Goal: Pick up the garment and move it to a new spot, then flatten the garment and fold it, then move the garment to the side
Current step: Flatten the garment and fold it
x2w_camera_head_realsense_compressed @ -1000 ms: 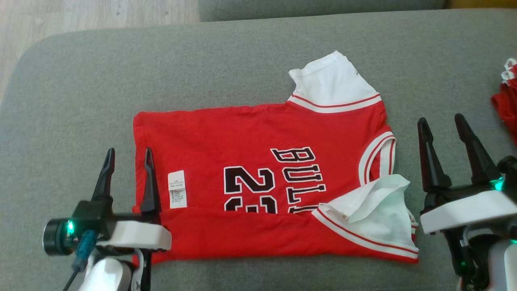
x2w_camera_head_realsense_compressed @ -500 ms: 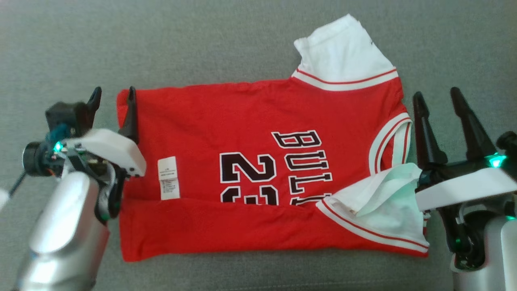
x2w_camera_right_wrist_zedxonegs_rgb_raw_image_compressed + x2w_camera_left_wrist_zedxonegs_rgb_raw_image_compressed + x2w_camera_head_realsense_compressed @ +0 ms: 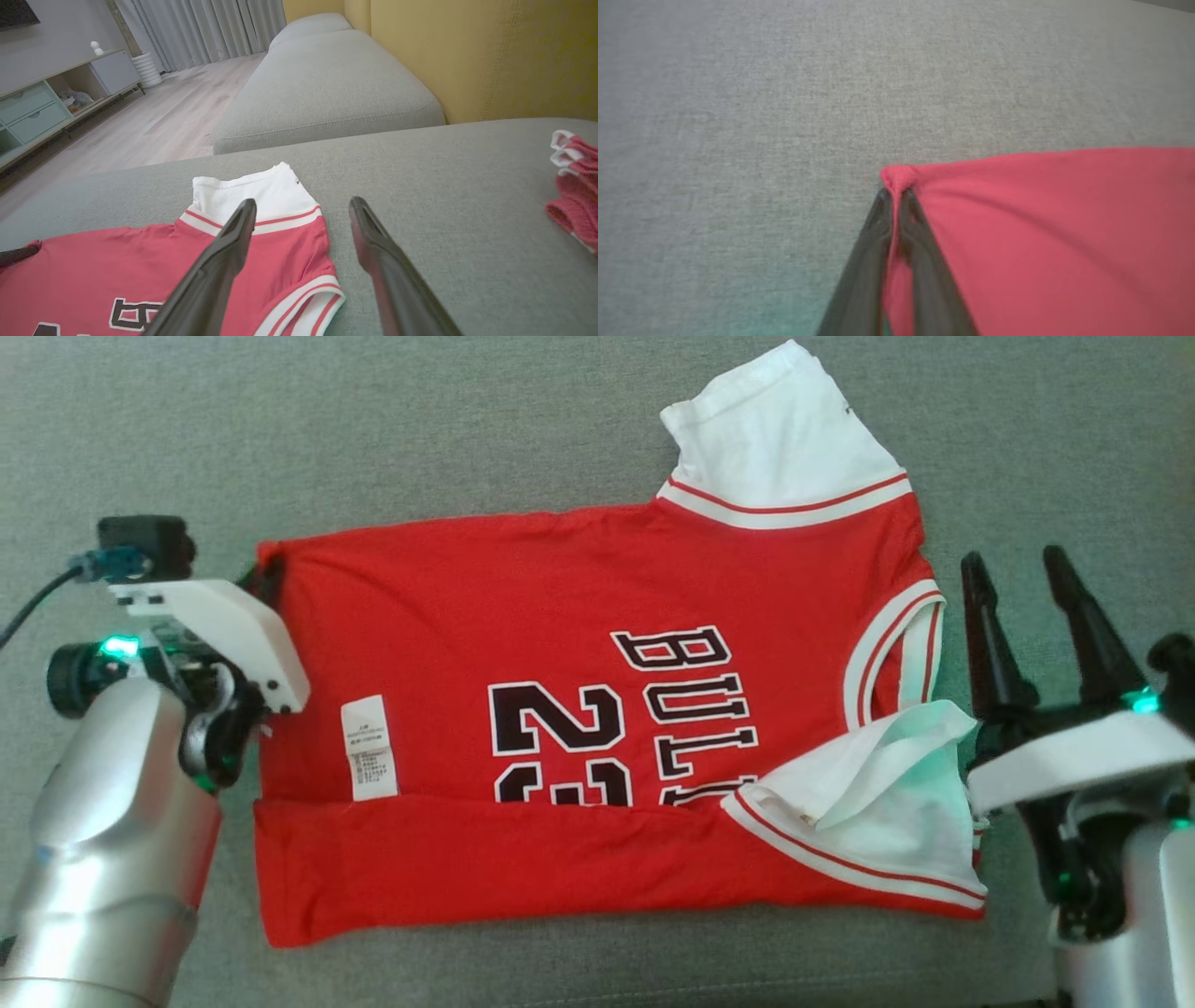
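In left wrist view the left pincer [image 3: 896, 193] pinches the garment's [image 3: 1041, 233] corner; the right pincer [image 3: 302, 205] stands spread.

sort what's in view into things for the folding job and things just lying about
For the job:
red Bulls jersey
left pincer, shut on its hem corner
right pincer, open beside the collar
grey sofa seat

Lying about:
crumpled red garment
low cabinet
curtains
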`<state>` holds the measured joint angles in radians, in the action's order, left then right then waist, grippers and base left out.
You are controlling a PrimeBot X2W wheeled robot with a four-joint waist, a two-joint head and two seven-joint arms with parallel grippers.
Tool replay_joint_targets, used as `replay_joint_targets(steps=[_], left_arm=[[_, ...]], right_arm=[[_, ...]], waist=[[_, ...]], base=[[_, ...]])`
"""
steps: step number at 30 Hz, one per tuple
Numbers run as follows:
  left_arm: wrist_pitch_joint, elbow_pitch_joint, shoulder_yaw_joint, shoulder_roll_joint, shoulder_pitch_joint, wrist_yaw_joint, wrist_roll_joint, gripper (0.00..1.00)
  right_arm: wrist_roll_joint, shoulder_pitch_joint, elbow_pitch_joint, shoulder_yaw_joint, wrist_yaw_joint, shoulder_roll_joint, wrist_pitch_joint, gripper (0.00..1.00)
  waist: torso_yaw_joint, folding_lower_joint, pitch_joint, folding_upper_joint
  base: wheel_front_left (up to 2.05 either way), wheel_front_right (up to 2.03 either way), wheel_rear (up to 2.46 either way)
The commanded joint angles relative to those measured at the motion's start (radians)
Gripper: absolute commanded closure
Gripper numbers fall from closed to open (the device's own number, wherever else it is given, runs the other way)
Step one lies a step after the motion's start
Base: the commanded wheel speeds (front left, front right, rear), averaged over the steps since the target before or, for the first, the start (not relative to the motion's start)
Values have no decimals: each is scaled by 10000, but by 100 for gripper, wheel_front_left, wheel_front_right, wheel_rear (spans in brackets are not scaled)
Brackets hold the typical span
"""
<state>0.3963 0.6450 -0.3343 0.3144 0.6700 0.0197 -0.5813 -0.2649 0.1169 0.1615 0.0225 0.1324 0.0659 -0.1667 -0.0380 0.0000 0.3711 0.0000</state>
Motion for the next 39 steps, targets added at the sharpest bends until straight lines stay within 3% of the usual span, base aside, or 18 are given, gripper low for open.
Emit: replay_joint_targets(steps=[1,8,15,24,32,33,35,39], left_arm=[[174,90,73,298,-147,38,-26,100],[-434,-34,-71,154,67,-69,199,100],[-832,20,-289,-391,692,-18,245,100],[-1244,552,-521,-1073,1432,224,173,100],[-1523,1066,-587,-1284,1624,390,61,100],[-1556,1136,-582,-1306,1632,404,33,100],[-1625,1261,-564,-1313,1629,438,-24,100],[-1999,1331,-499,-1213,1568,472,-56,100]], right_arm=[[-53,412,261,-138,-17,214,91,0],[-241,1790,-1300,-338,-17,1123,538,0],[-890,4444,-4463,-1328,-17,2052,1185,0],[-1784,7086,-7842,-3069,-17,2952,-264,0],[-2313,8284,-9214,-4411,-17,3185,-1504,0],[-2439,8382,-9337,-4549,-17,3199,-1647,100],[-2804,8511,-9443,-4742,-17,3149,-1875,100],[-3183,8619,-9214,-4996,-17,3244,-1264,100]], waist=[[34,0,-21,0],[302,0,-30,0],[1048,0,510,0],[1862,0,983,0],[2031,0,1017,0],[2040,0,1003,0],[2017,0,967,0],[1933,0,775,0]], base=[[0,0,0],[0,0,0],[0,0,0],[0,0,0],[0,0,0],[0,0,0],[0,0,0],[0,0,0]])
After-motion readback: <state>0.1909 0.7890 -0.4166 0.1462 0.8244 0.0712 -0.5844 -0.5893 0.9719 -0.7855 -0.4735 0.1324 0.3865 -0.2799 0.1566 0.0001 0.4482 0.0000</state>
